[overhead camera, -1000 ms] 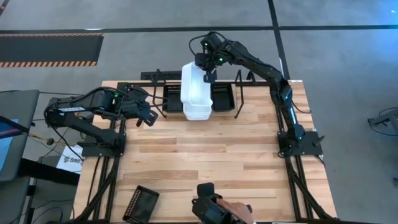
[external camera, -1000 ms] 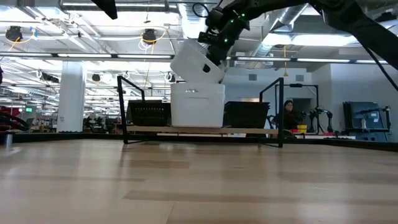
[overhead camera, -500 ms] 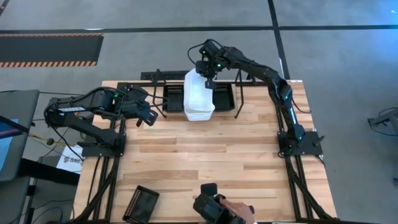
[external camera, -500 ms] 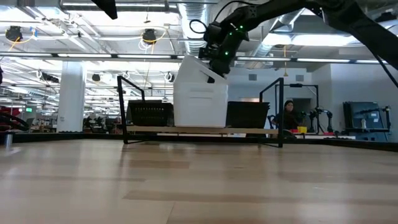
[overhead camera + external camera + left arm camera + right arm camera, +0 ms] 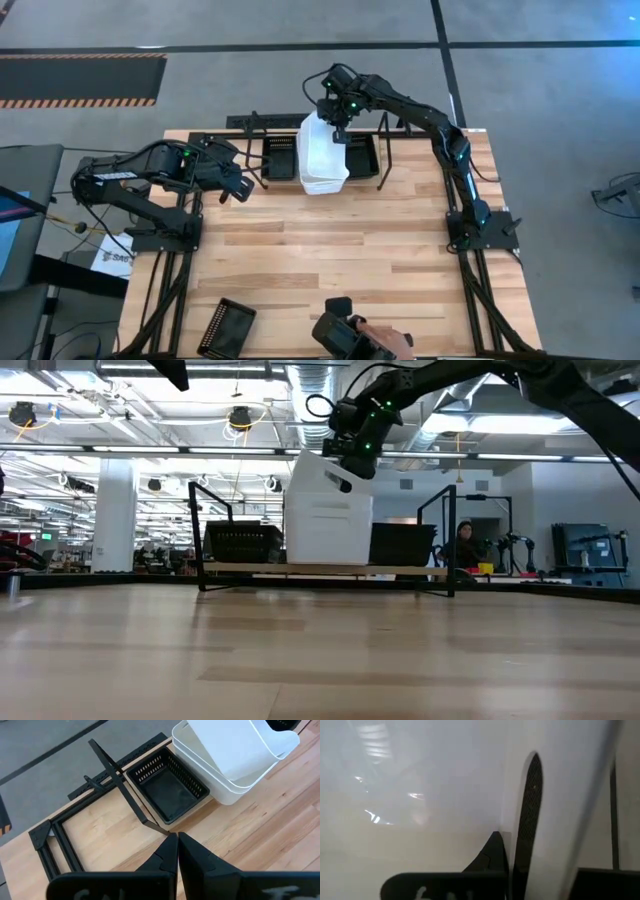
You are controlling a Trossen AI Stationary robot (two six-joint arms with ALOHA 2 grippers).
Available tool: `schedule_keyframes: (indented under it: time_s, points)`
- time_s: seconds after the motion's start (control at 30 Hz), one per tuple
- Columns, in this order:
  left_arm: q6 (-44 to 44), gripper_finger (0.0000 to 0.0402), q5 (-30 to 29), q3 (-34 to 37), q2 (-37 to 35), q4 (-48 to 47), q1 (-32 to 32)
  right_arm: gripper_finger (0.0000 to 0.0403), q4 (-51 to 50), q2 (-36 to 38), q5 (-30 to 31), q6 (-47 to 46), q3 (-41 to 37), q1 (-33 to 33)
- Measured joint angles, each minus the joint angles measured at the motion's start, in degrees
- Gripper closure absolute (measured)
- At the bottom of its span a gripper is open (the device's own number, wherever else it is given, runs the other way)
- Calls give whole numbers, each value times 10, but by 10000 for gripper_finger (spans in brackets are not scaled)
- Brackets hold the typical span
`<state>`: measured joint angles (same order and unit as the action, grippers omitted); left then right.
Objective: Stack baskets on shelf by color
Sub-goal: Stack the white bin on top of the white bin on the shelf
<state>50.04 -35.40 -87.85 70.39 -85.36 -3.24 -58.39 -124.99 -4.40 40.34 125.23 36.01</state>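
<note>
**White basket gripped over the stack on the shelf**

The right gripper [image 5: 336, 118] is at the far side of the surface [image 5: 330, 250], above the shelf [image 5: 385, 160]. Its fingers are clamped on the rim of a white basket [image 5: 322, 150], one finger inside the wall and one outside (the right wrist view shows little else). In the low view that basket [image 5: 328, 485] sits slightly tilted in the top of the white stack [image 5: 328, 535] standing in the shelf's middle bay; whether it is fully seated cannot be told.

A black mesh basket [image 5: 279, 157] lies in the bay to one side of the stack and another black basket [image 5: 359, 155] on the other side, both touching or just beside it.

The left gripper [image 5: 240, 190] hangs near the shelf's left end, fingers pressed together, holding nothing.

One more black basket [image 5: 225, 326] lies at the near edge of the surface, well apart from the shelf. A person's hand [image 5: 375, 338] holds a dark device at that edge.
</note>
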Motion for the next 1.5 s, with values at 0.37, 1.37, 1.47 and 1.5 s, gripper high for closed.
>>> schedule_keyframes:
  time_s: [0.37, 1.37, 1.47, 1.5]
  points:
    - [0, 401, 0, 0, 0, 0, 0, 403, -12, 0, -1, 50, 0, -6]
    - [8, 401, -13, 0, 0, 0, 0, 402, -93, 1, 45, 88, 97, -18]
    - [8, 401, -13, 0, 0, 0, 0, 402, -93, 1, 44, 91, 97, -18]
    - [8, 401, -13, 0, 0, 0, 0, 402, -93, 1, 42, 91, 97, -19]
